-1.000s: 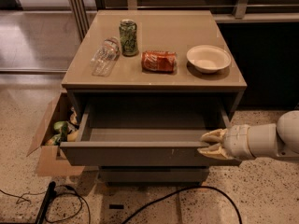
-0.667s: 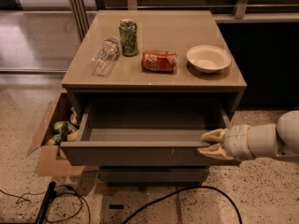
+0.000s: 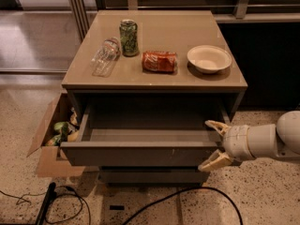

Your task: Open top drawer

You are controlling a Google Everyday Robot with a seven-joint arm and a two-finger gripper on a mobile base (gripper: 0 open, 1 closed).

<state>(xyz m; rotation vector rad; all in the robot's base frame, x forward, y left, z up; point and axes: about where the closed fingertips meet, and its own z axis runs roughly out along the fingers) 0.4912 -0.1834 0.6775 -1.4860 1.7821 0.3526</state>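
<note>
The top drawer (image 3: pixel 140 154) of the grey-brown cabinet (image 3: pixel 154 81) is pulled out toward me, and its plain grey interior (image 3: pixel 150 125) shows nothing inside. My gripper (image 3: pixel 213 144) is at the right end of the drawer front, coming in from the right on a white arm (image 3: pixel 262 140). Its fingers are spread apart. The upper fingertip (image 3: pixel 214 124) is over the right part of the drawer's interior. The lower fingertip (image 3: pixel 209 164) is at the bottom right corner of the front. It holds nothing.
On the cabinet top stand a green can (image 3: pixel 129 37), a clear plastic bottle on its side (image 3: pixel 106 55), a red can on its side (image 3: pixel 159 61) and a white bowl (image 3: pixel 209 58). A lower drawer (image 3: pixel 150 175) is shut. An open cardboard box (image 3: pixel 49 139) stands left. Cables (image 3: pixel 154 205) lie on the floor.
The gripper's fingers, close together on the drawer's right end before, have spread wide apart. The drawer stays pulled out.
</note>
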